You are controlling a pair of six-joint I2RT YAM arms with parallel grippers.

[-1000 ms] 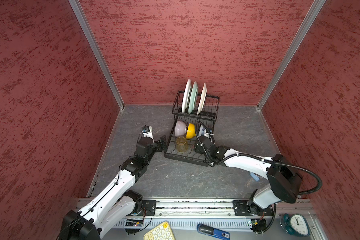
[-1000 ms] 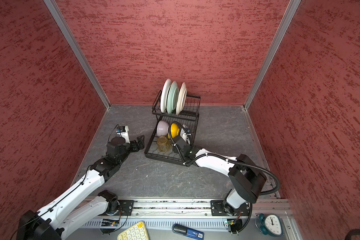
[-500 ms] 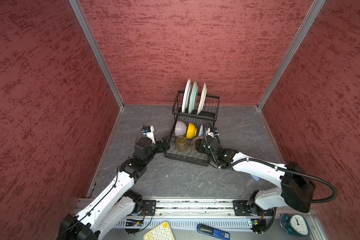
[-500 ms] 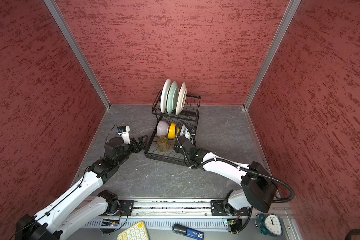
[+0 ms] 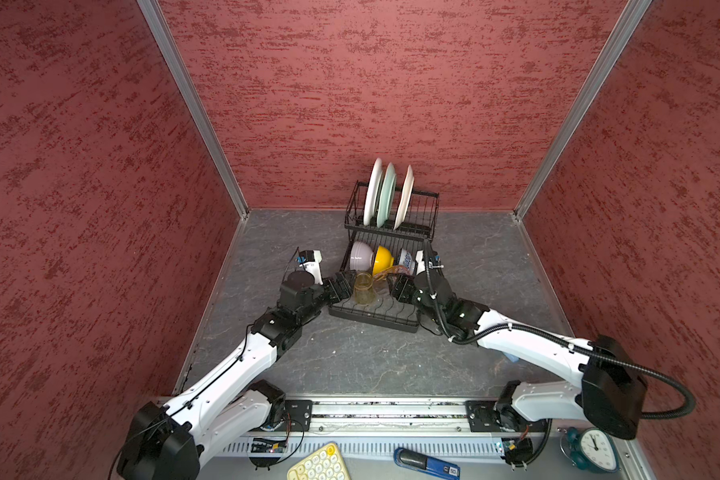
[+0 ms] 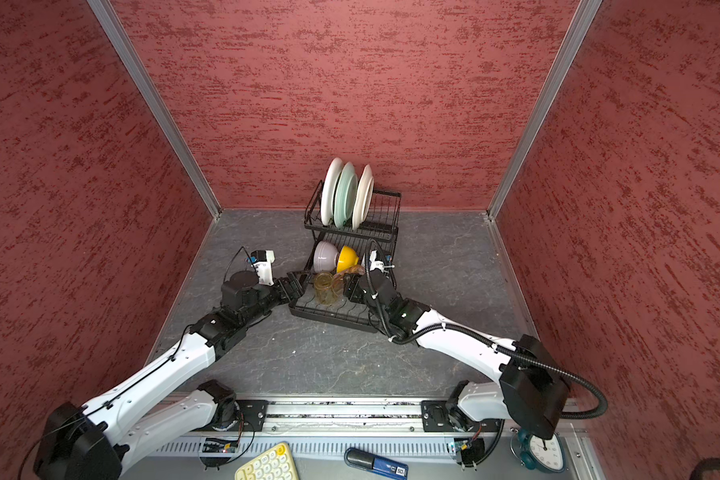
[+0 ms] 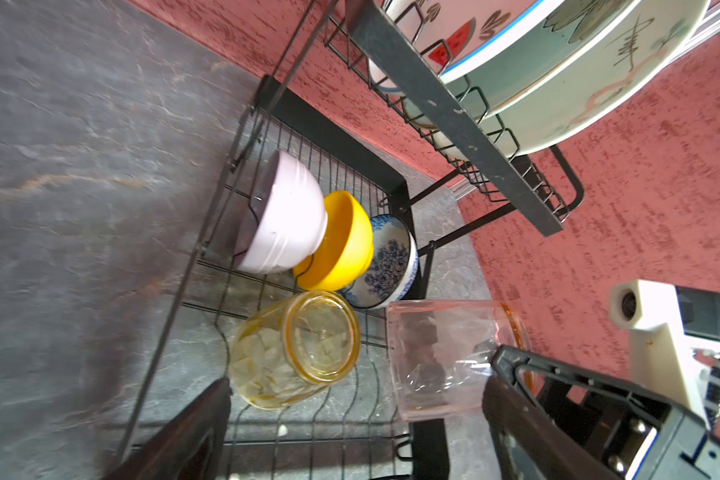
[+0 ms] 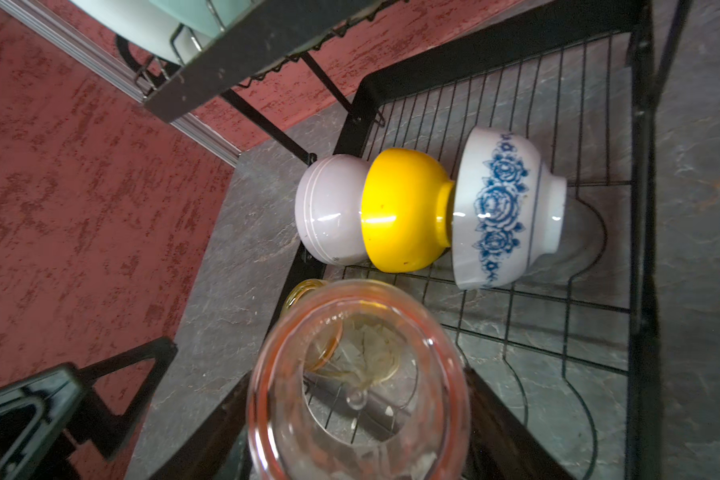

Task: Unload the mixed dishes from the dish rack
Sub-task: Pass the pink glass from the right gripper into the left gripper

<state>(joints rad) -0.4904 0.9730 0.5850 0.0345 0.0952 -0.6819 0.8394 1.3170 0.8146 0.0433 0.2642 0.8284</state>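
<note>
Black wire rack (image 5: 375, 322): we see three bowls (image 7: 341, 245) nested on edge beyond both grippers, three plates (image 5: 387, 193) upright in the basket above them.
Left gripper (image 5: 344, 286): jaws wide, amber tumbler (image 7: 296, 349) standing on the tray just ahead.
Right gripper (image 5: 398, 286): clamped around the pink tumbler (image 7: 437, 357).
Floor (image 5: 350, 365): grey stone-look, red textured walls (image 5: 350, 104) around.

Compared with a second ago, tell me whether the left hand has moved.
Yes. The left hand has moved right, up to the dish rack's left edge, beside the amber tumbler.
</note>
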